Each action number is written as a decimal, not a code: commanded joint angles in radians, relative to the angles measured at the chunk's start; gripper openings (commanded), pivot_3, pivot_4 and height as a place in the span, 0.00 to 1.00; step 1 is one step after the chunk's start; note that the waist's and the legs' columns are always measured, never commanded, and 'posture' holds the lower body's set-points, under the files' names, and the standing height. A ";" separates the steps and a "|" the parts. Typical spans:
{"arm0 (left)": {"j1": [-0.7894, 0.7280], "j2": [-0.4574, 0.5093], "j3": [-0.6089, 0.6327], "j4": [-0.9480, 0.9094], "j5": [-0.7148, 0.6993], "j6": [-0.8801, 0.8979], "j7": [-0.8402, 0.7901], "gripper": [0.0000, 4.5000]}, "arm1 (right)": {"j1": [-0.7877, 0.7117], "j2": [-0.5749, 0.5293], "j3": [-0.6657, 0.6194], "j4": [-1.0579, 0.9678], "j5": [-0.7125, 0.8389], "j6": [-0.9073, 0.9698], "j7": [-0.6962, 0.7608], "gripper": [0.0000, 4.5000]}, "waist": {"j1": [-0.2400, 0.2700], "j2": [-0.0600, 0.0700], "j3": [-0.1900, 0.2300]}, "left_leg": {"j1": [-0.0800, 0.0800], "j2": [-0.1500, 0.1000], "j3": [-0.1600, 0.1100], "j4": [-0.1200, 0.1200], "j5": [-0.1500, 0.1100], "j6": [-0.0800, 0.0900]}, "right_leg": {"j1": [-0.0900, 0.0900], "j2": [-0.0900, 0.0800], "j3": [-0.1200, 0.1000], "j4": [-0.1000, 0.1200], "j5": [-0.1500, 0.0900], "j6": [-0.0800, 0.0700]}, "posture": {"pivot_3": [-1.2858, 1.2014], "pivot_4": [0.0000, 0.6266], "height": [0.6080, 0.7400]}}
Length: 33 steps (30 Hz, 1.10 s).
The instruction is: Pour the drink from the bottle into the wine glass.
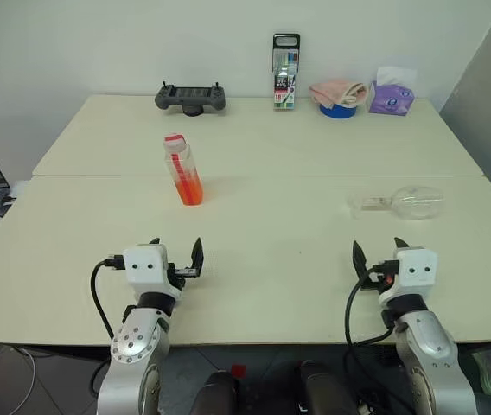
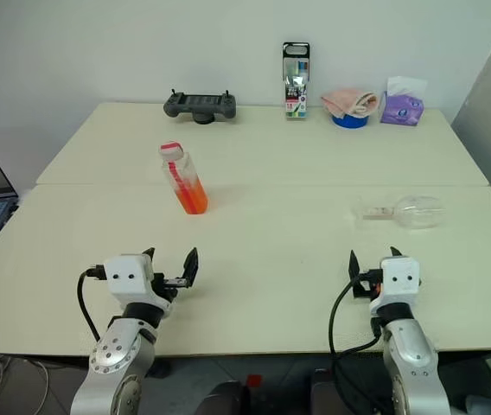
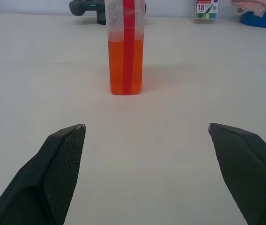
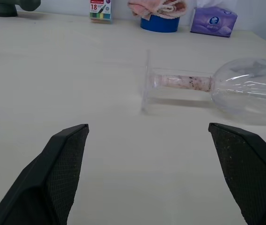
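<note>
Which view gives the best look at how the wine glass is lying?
The right wrist view: the wine glass lies on its side on the table, close up, with foot, stem and bowl all distinct. Both eye views show it too, small and faint, ahead of the open right gripper.

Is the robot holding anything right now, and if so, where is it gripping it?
Nothing is held. Both the left hand and right hand are open, short of the bottle and glass.
</note>
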 commanded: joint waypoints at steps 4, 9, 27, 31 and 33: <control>-0.015 -0.010 0.012 -0.036 0.010 -0.032 0.017 1.00 | -0.042 -0.016 0.015 -0.037 0.027 0.011 0.041 0.97 | 0.000 0.000 0.000 | 0.000 0.000 0.000 0.000 0.000 0.000 | 0.000 0.000 0.000 0.000 -0.002 -0.003 | 0.52 0.24 1.00; -0.050 -0.006 0.018 0.006 0.064 -0.051 0.056 1.00 | -0.109 -0.120 0.112 -0.025 0.050 0.003 0.218 0.97 | -0.001 0.000 0.000 | 0.000 0.000 0.000 0.000 0.000 0.000 | 0.000 0.000 0.000 0.000 0.000 0.001 | 0.52 0.24 1.00; -0.492 0.041 0.077 0.400 0.073 -0.125 0.083 1.00 | -0.764 -0.098 0.178 0.348 0.203 0.123 0.440 0.97 | 0.000 -0.001 0.000 | 0.001 -0.001 -0.002 0.000 0.000 0.000 | 0.002 0.000 -0.003 -0.001 0.004 -0.002 | 0.52 0.24 1.00; -0.573 0.068 0.083 0.500 0.055 -0.129 0.045 1.00 | -0.783 -0.092 0.190 0.375 0.202 0.105 0.456 0.97 | 0.000 -0.001 0.000 | 0.000 -0.001 -0.002 0.000 0.000 0.000 | 0.001 0.000 -0.002 0.000 0.004 -0.002 | 0.52 0.24 1.00; -0.620 0.081 0.085 0.562 0.054 -0.143 0.032 1.00 | -0.787 -0.090 0.195 0.381 0.199 0.101 0.462 0.97 | 0.000 -0.001 0.000 | 0.000 -0.001 -0.002 0.001 0.000 0.000 | 0.001 0.000 -0.002 0.000 0.004 -0.002 | 0.52 0.24 1.00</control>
